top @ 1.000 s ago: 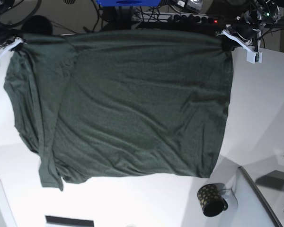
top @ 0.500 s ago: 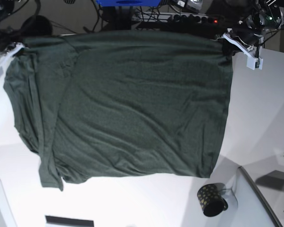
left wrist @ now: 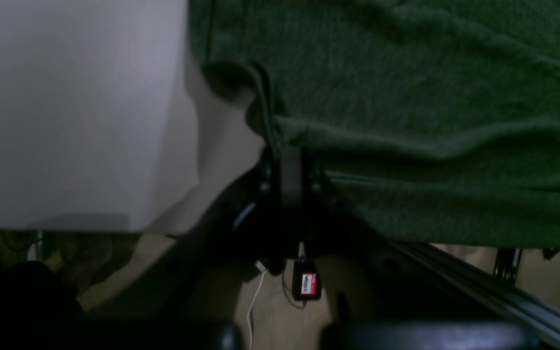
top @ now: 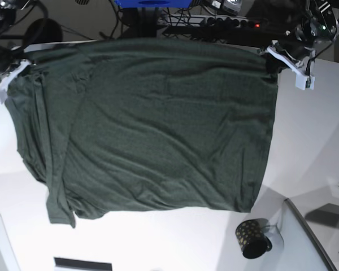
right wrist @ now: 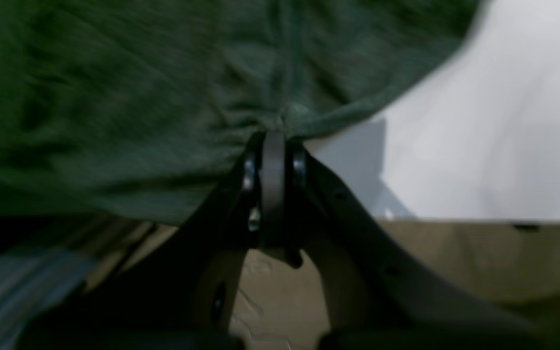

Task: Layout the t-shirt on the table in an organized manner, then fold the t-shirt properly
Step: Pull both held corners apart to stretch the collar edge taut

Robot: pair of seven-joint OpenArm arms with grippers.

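Right gripper (top: 11, 68) clamps the large dark green fabric t-shirt (top: 158, 130) at its far corner, dragging that top edge forward over the smooth white table (top: 311, 135); left gripper (top: 274, 53) pinches opposite corner, cloth spreading flatter, layout nearly done

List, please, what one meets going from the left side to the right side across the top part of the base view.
right gripper → t-shirt → left gripper → bare table
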